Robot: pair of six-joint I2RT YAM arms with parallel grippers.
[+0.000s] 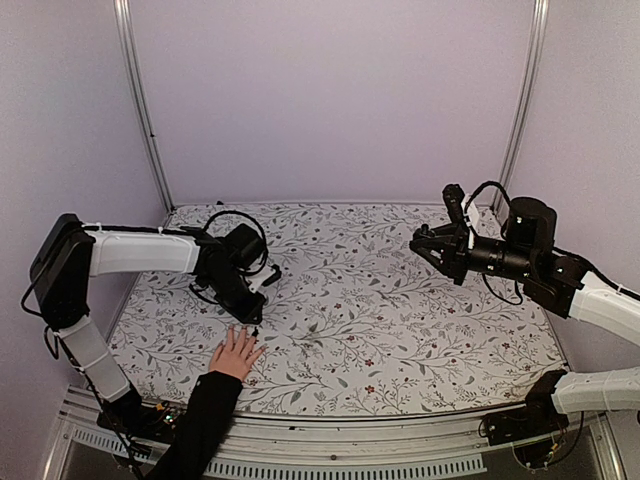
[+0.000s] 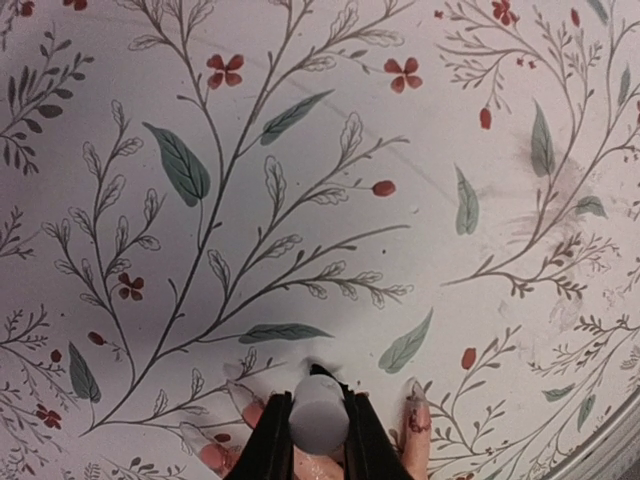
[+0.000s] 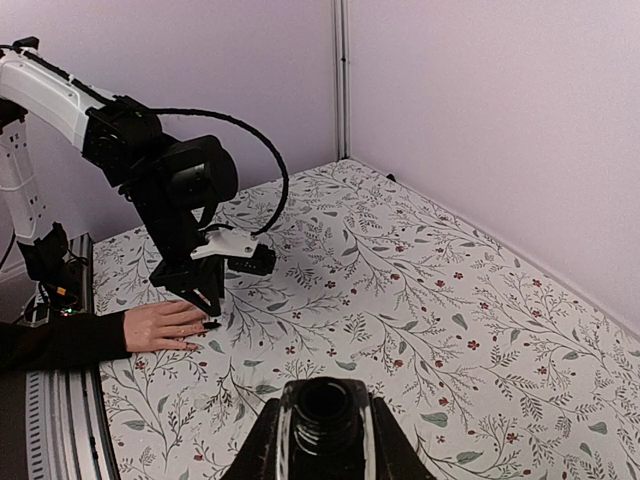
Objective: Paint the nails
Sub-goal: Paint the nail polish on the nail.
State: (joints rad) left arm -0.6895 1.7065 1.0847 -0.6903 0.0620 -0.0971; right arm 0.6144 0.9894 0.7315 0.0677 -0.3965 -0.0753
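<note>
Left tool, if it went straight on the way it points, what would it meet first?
Probably the person's hand, lying just below; the left tool aims its white-capped brush down there, though depth is unclear.

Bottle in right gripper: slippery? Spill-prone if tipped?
The bottle looks glossy, round and rigid, so it could twist or slip between the fingers if bumped. Its mouth is uncapped, so tilting would probably spill the contents. It looks small beside the fingers, so it is likely light.

We tag this a robot lab booth: plain lilac walls (image 1: 330, 100), metal corner rails (image 1: 143, 110), one table (image 1: 400, 330) under a floral cover, two robot arms (image 1: 130, 252) mounted at its near edge.
</note>
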